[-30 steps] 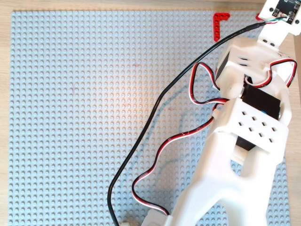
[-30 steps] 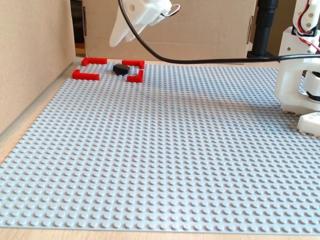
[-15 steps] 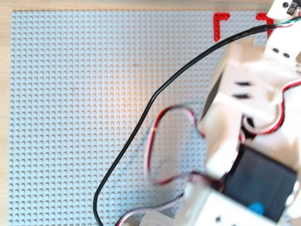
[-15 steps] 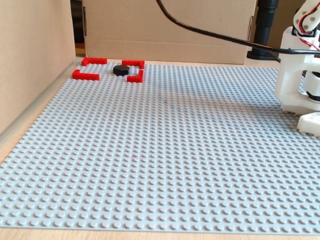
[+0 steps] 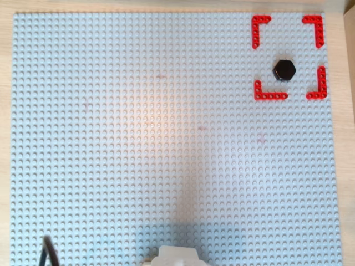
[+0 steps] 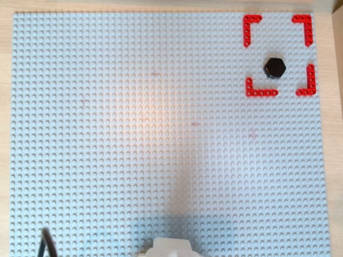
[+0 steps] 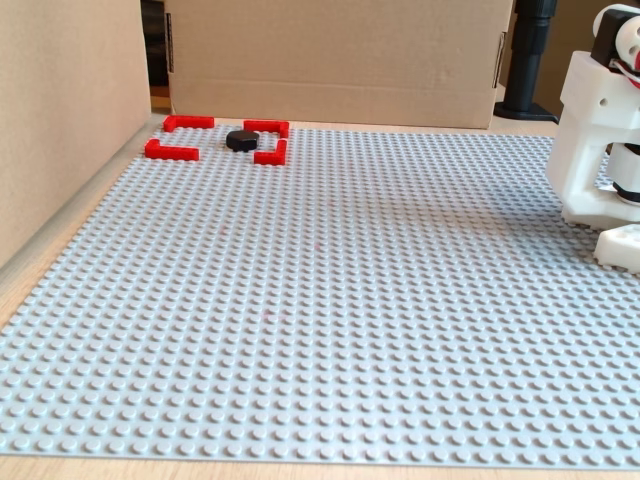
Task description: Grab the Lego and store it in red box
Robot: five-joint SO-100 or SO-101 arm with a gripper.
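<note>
The tool itself is not in sight in any view, so whether it is spread or pressed together cannot be told. Only the arm's white base (image 7: 600, 140) shows, standing at the right edge of the fixed view; in both overhead views a white part (image 5: 176, 257) peeks in at the bottom edge, with a thin dark cable (image 5: 49, 250) near the bottom left corner.

The desk (image 5: 6, 138) is pale wood, almost wholly covered by a large grey studded baseplate (image 5: 166, 138). Brown cardboard walls (image 7: 340, 55) close off the far and left sides in the fixed view.

The Lego (image 5: 284, 70) lies flat inside the red box (image 5: 261, 24), near the top right corner of the desk in both overhead views, towards the box's lower edge and well apart from the arm. Open baseplate lies between.
</note>
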